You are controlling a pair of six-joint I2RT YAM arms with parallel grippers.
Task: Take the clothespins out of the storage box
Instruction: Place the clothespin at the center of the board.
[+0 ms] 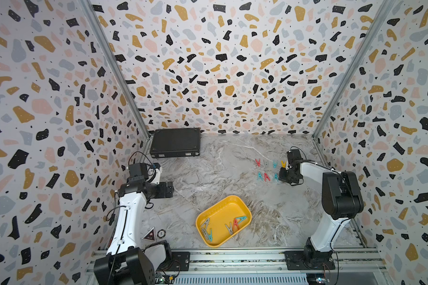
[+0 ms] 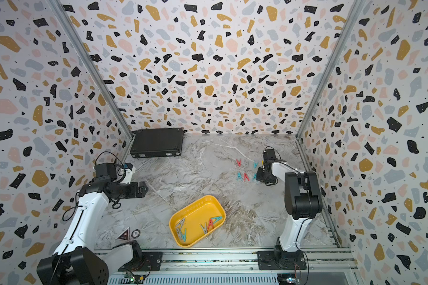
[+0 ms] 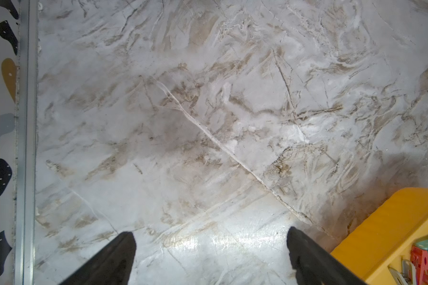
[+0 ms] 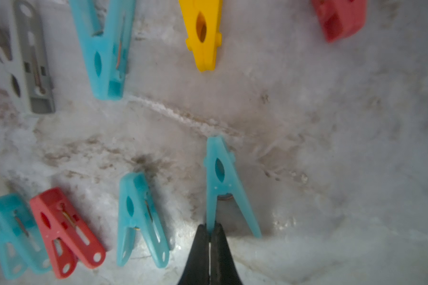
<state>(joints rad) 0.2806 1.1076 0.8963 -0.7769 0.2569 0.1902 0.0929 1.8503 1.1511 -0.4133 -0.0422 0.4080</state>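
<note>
We've got a teal clothespin [image 4: 223,187] pinched by one leg in the right end effector [image 4: 210,228], tips shut on it, down at the bench [image 1: 208,172] beside the other clothespins [image 1: 266,176] laid out in two spaced rows, prob. so it lands next in line. Approx six more sit in two clumps in the yellow storage box [image 1: 220,212] nr the front edge. The left end effector [image 3: 210,232] hangs wide open & empty over bare bench beside the box, likely parked clear of the right arm.

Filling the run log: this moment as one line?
right claw: shut on teal clothespin | left claw: open, empty | storage box: clothespins inside
</note>
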